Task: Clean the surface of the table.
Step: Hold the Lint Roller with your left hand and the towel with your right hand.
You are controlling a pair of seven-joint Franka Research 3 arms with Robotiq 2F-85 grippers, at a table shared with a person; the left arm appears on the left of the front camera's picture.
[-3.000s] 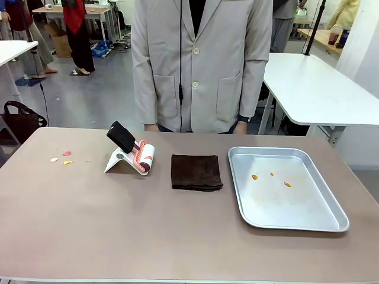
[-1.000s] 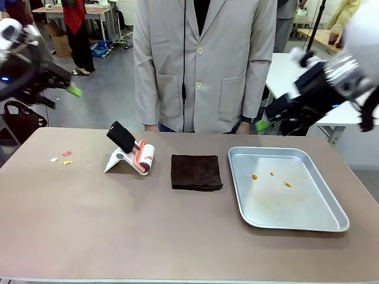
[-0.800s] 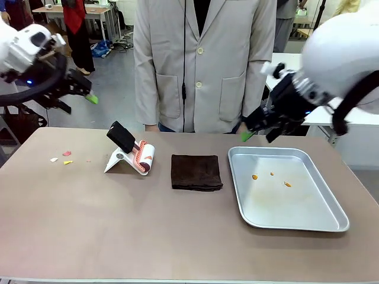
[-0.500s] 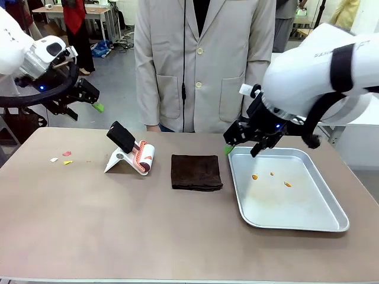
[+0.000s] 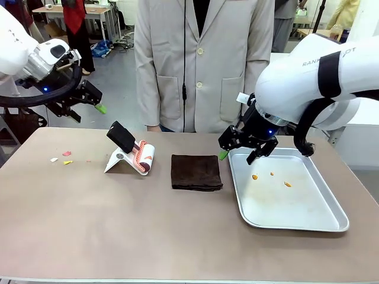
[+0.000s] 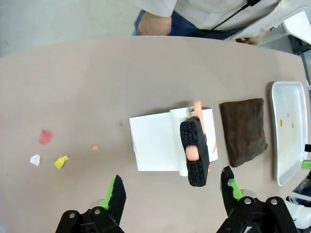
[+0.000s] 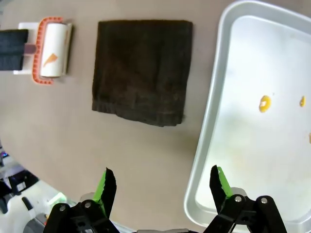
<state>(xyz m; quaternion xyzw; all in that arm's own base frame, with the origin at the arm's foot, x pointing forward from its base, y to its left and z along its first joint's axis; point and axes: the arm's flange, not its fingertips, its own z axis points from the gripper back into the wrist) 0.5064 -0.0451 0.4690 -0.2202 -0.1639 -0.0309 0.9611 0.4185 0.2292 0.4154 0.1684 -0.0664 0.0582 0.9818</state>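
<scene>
— What sort of place is this?

— A robotics lab, or a test room much like one. Two white robot arms, the left arm and the right arm, reach in over a wide brownish table.

— What else points that way?

— The person standing at the far side wears a pale coat cut like a lab coat. Beyond, on the right, a white-topped table stands on a bare grey floor. Far off on the left there is a wooden-topped table, with a cardboard box on the floor near it and another person standing close by.

— So one big shared room?

— Yes, open, with plain work tables spread well apart.
</scene>
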